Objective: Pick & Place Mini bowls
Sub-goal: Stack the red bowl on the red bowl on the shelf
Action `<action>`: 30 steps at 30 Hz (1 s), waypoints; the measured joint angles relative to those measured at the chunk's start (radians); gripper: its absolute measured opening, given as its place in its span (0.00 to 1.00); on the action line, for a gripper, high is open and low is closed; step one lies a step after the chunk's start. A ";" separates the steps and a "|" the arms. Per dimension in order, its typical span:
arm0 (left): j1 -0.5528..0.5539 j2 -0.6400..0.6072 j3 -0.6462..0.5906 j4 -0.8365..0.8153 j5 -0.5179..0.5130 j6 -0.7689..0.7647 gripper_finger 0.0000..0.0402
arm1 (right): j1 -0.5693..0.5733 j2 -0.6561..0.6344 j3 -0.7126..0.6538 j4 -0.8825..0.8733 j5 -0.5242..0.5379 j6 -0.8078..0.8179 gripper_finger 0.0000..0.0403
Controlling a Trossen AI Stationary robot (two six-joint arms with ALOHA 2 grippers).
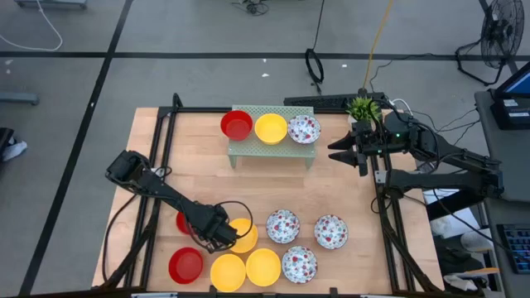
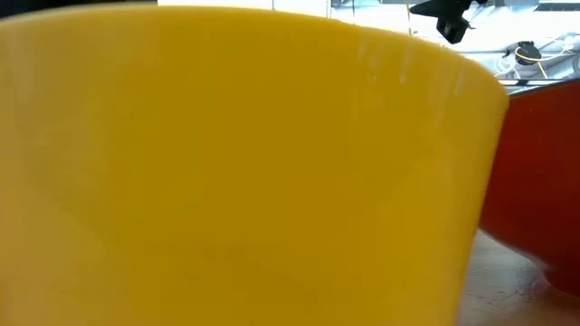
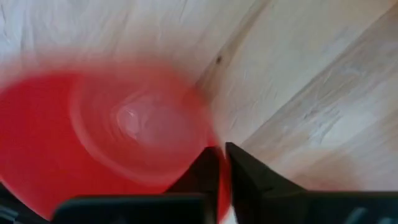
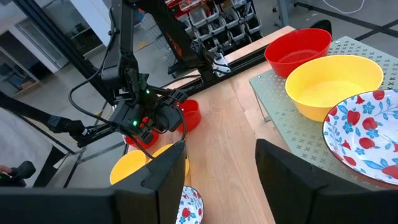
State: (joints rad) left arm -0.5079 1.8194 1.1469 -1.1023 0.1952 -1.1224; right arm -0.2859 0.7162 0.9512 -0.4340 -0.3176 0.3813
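Note:
Three mini bowls stand on the pale green mesh rack (image 1: 272,142): one red (image 1: 236,125), one yellow (image 1: 271,128), one floral (image 1: 304,129). Near the table's front edge sit three yellow bowls (image 1: 228,272), three floral bowls (image 1: 282,225) and a red one (image 1: 185,265). My left gripper (image 1: 212,230) is down among them, shut on another red bowl (image 1: 181,221), which the arm partly hides. My right gripper (image 1: 344,154) hovers open beside the rack's right end, touching nothing. My left gripper holds the red bowl by its rim (image 3: 219,186), pinched between the two fingers, one finger (image 3: 202,171) inside the bowl and one (image 3: 245,177) outside. The fingers come from above, slanting down. Whether the bowl is clear of the table, I cannot tell.
A small green plant (image 1: 363,108) stands at the table's far right corner, behind my right arm. Bare wood (image 1: 248,186) lies between the rack and the front bowls. In the low view a yellow bowl (image 2: 236,172) fills nearly the whole picture, with a red bowl (image 2: 544,181) beside it.

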 joint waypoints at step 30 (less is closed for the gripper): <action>0.470 -0.449 0.446 -0.100 -0.547 0.607 0.01 | 0.000 0.000 0.000 -0.035 0.001 -0.027 0.45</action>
State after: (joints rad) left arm -0.0378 1.3703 1.5926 -1.2020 -0.3520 -0.5152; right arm -0.2859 0.7162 0.9516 -0.4694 -0.3168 0.3546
